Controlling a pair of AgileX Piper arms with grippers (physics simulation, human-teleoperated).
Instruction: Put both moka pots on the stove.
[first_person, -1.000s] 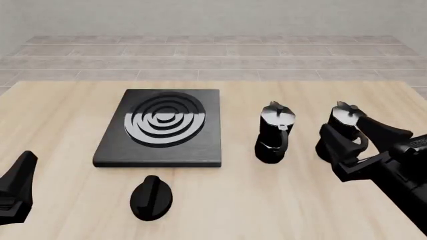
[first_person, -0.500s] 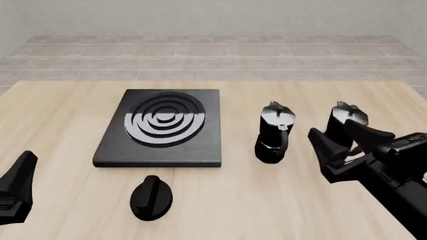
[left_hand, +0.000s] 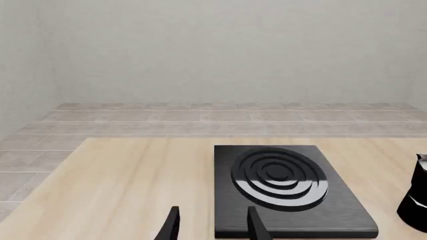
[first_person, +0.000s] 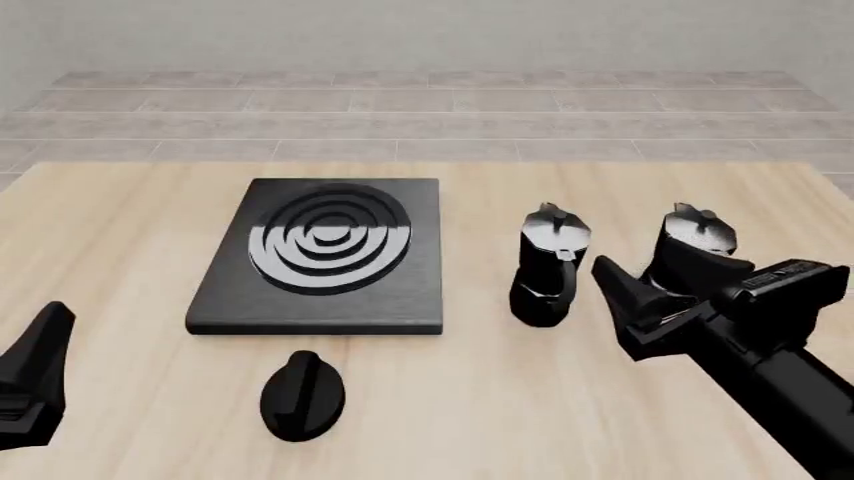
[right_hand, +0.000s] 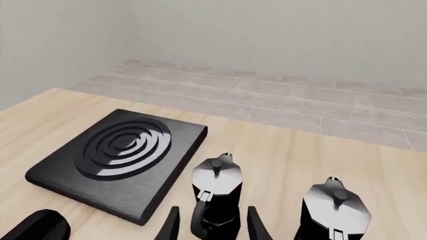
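Two black moka pots with silvery lids stand on the table right of the stove (first_person: 320, 262). The left pot (first_person: 547, 265) and the right pot (first_person: 694, 240) are both upright. My right gripper (first_person: 654, 275) is open, low over the table just in front of the two pots and touching neither. In the right wrist view the left pot (right_hand: 217, 192) stands ahead between the fingertips (right_hand: 171, 226), and the right pot (right_hand: 333, 210) is off to the side. My left gripper (first_person: 38, 370) rests at the near left edge, open and empty.
A low round black knob (first_person: 302, 395) lies on the table in front of the stove. The left wrist view shows the stove (left_hand: 287, 192) ahead and one pot (left_hand: 417, 200) at the picture's edge. A tiled floor lies beyond the table's far edge.
My right gripper has slid left, away from the right pot and toward the left pot. Both pots and the left arm have stayed put.
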